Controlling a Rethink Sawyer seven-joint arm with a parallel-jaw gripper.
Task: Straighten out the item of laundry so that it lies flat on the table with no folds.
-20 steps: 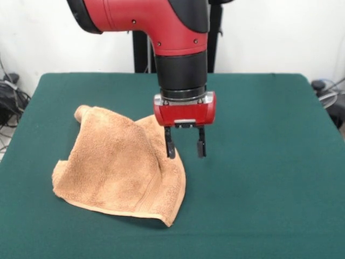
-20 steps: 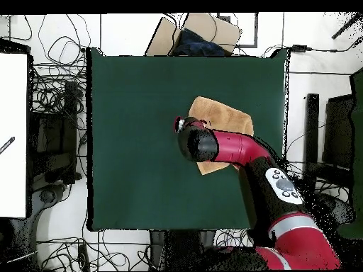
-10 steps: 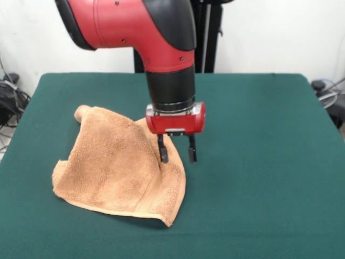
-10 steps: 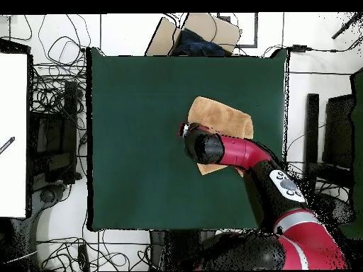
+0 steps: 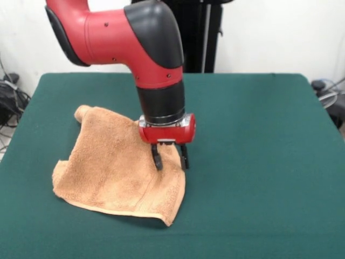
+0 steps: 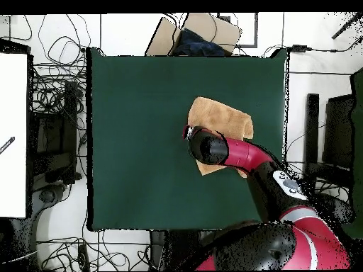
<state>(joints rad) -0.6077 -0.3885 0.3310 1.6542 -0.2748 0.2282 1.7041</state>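
Towel [image 5: 116, 170]: folded, rumpled, not flat | Gripper [image 5: 170, 162]: jaws apart, empty, over towel's folded edge | Done: none | Left: grasp, unfold, spread on table [image 5: 259, 162]

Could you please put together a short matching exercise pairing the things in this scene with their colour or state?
Things:
1. towel
2. table
3. gripper
4. arm

Descriptions:
A. dark green cloth top
B. open, fingers pointing down over the towel's right edge
C. orange-tan, rumpled with folds
D. red and black

Pairs: 1-C, 2-A, 3-B, 4-D
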